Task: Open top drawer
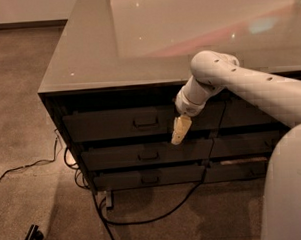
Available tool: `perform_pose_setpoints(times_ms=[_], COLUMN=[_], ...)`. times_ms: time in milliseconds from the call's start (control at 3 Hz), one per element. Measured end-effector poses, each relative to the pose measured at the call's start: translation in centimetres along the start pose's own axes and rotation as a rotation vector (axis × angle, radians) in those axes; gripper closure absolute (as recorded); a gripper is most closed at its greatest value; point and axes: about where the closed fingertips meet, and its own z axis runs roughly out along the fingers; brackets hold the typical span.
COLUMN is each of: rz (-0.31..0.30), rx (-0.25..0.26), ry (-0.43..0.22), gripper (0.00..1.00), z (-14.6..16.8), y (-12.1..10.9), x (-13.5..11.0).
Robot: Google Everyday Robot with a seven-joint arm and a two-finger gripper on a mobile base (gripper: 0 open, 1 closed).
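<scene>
The top drawer (110,124) is a wide dark grey front under the counter top, with a small metal loop handle (146,123) at its centre. Its front sits about flush with the drawers below. My gripper (178,132) hangs from the white arm, pointing down, just right of the handle and a little below it, in front of the drawer's right part. It holds nothing that I can see.
Two lower drawers (142,155) (148,177) with like handles sit beneath. More dark fronts (245,113) lie to the right. The glossy counter top (152,37) overhangs. Black cables (145,217) trail on the carpet in front. A dark object (31,238) lies at the bottom left.
</scene>
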Motion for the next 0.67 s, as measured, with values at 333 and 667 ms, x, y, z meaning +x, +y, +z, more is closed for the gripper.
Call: perform_pose_setpoints(times_ms=[333, 667], rz=[0.026, 0.024], rx=[0.0, -0.014], ry=[0.03, 0.05], gripper=[0.0, 0.16], z=[0.82, 1.53], y=[0.03, 0.51], x=[1.43, 2.09])
